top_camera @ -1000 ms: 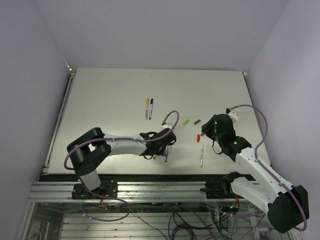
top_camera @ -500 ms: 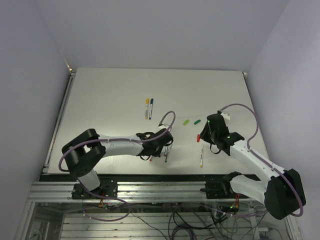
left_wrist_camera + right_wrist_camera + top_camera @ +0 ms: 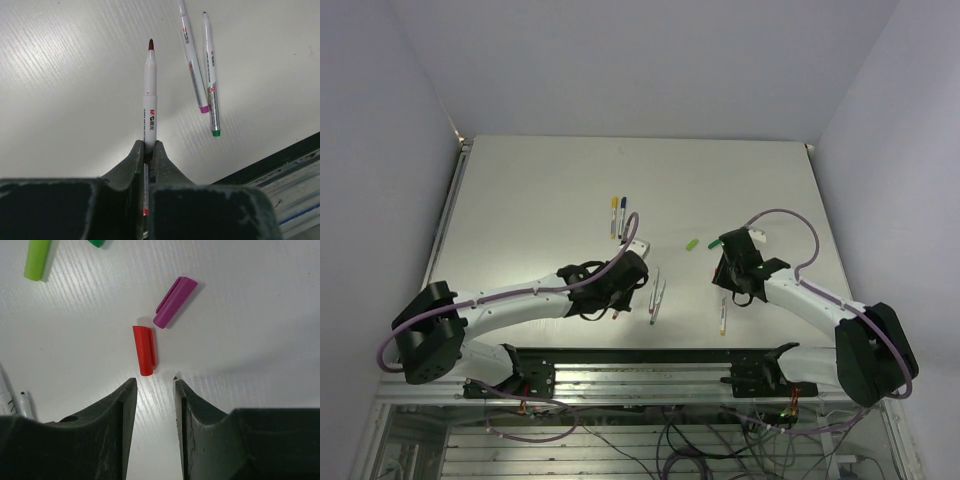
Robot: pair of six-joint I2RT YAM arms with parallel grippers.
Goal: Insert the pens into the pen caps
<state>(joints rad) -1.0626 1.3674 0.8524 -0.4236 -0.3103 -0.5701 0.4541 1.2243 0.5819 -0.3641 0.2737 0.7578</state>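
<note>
Left gripper is clamped tight on the red-tipped pen, held by its rear part above the table, near the middle of the near edge. The pen's long axis runs in line with the fingers, with the uncapped tip pointing straight out away from the gripper. Just to its right, the magenta-ended pen and green-ended pen lie flat, side by side and almost parallel. Their coloured ends point toward the near edge and their tips toward the far edge. Right gripper is low over the right half of the table, jaws parted with nothing between them. The red cap lies flat just ahead of the fingertips, closer to the left one, not touched, its long axis roughly in line with the fingers. The magenta cap lies just beyond it, angled diagonally and close, though whether the two touch is unclear. The light green cap and dark green cap lie farther out. The yellow-capped pen and blue-capped pen lie side by side mid-table, long axes running near-to-far, caps toward the far edge.
</note>
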